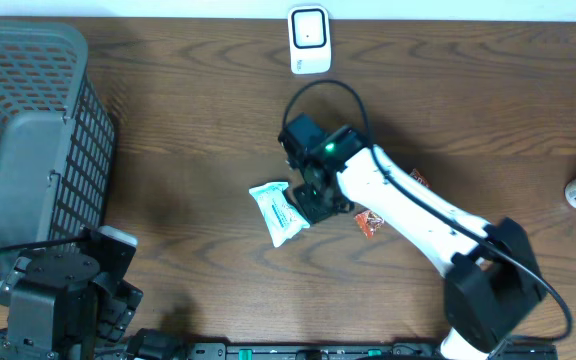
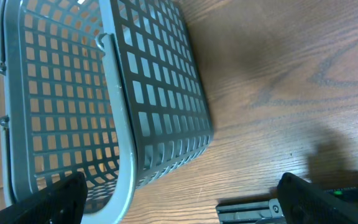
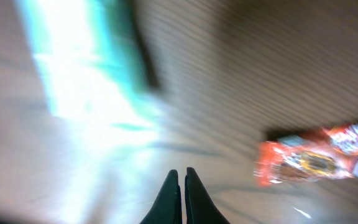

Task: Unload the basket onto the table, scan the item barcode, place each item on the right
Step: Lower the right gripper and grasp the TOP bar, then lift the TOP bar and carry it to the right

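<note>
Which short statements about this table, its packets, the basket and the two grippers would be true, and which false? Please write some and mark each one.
1. The grey plastic mesh basket stands on the left arm's side of the brown wooden table. True.
2. The left gripper is shut. False: its fingers stand wide apart.
3. The right gripper has its fingers together. True.
4. The white and teal soft packet lies inside the basket. False: it lies on the table, next to the right gripper.
5. The red-orange foil packet lies on the table. True.
</note>
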`<state>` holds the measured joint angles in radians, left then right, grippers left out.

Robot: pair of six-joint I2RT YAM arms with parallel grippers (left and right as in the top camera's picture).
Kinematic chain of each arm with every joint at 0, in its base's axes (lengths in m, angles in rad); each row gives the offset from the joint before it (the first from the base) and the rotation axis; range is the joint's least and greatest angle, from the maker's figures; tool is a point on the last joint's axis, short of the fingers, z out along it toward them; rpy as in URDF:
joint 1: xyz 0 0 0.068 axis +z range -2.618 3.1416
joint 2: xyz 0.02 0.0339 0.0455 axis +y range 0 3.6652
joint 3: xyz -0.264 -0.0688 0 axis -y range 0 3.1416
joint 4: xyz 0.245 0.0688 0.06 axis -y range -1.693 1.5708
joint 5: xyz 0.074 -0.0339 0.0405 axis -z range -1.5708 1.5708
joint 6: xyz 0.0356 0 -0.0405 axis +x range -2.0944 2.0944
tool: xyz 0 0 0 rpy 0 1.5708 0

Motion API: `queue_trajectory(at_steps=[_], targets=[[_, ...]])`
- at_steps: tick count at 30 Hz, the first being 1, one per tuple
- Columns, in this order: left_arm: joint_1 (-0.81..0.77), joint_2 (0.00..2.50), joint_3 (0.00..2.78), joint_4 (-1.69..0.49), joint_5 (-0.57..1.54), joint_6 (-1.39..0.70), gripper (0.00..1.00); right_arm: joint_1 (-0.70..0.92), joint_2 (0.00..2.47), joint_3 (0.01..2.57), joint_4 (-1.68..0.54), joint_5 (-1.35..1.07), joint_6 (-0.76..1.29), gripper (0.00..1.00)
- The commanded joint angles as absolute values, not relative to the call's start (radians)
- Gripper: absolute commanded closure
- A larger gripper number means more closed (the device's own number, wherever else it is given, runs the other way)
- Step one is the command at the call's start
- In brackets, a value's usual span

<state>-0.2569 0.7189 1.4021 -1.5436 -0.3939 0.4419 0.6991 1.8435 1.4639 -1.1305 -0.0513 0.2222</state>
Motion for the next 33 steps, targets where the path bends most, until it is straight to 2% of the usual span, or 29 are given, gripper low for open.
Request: queue_trajectory(at_steps=[1,2,3,4,5,6,7,8,12,14,19,22,28,33], targets=[[-0.253,0.719,1.408,-1.544,-0.392,0.432,0.02,0.670,1.784,1.530,-1.186,-0.216,0.169,0.99],[-0.253,0.719,1.408,-1.544,-0.392,0.433,0.02,0.667,1.779,1.530,-1.200,-0.163,0.181,0.90],[-0.253,0.719,1.408,-1.544,-0.392,0.433,0.02,0.662,1.779,1.530,-1.221,-0.094,0.208,0.61],[-0.253,0.719,1.408,-1.544,-0.392,0.433,0.02,0.656,1.779,1.529,-1.238,-0.051,0.241,0.50],[-0.253,0.719,1.408,-1.544,-0.392,0.433,0.02,0.646,1.779,1.528,-1.252,-0.023,0.283,0.44],[-0.253,0.719,1.408,-1.544,-0.392,0.432,0.02,0.634,1.779,1.528,-1.263,-0.016,0.321,0.28],[-0.253,0.719,1.408,-1.544,-0.392,0.433,0.02,0.613,1.779,1.528,-1.270,-0.020,0.362,0.06],[-0.253,0.719,1.408,-1.544,-0.392,0.432,0.02,0.593,1.779,1.528,-1.272,-0.030,0.387,0.01],[-0.253,0.719,1.408,-1.544,-0.392,0.433,0.02,0.448,1.779,1.528,-1.268,-0.136,0.382,0.01],[-0.253,0.719,1.408,-1.544,-0.392,0.432,0.02,0.359,1.779,1.528,-1.262,-0.194,0.278,0.01],[-0.253,0.719,1.408,-1.544,-0.392,0.433,0.02,0.132,1.789,1.526,-1.272,-0.428,-0.139,0.01],[-0.253,0.719,1.408,-1.544,-0.392,0.432,0.02,0.006,1.828,1.526,-1.261,-0.470,-0.235,0.01],[-0.253,0.719,1.408,-1.544,-0.392,0.433,0.02,-0.099,1.930,1.526,-1.246,-0.536,-0.329,0.01],[-0.253,0.719,1.408,-1.544,-0.392,0.433,0.02,-0.115,2.026,1.526,-1.203,-0.543,-0.401,0.01]])
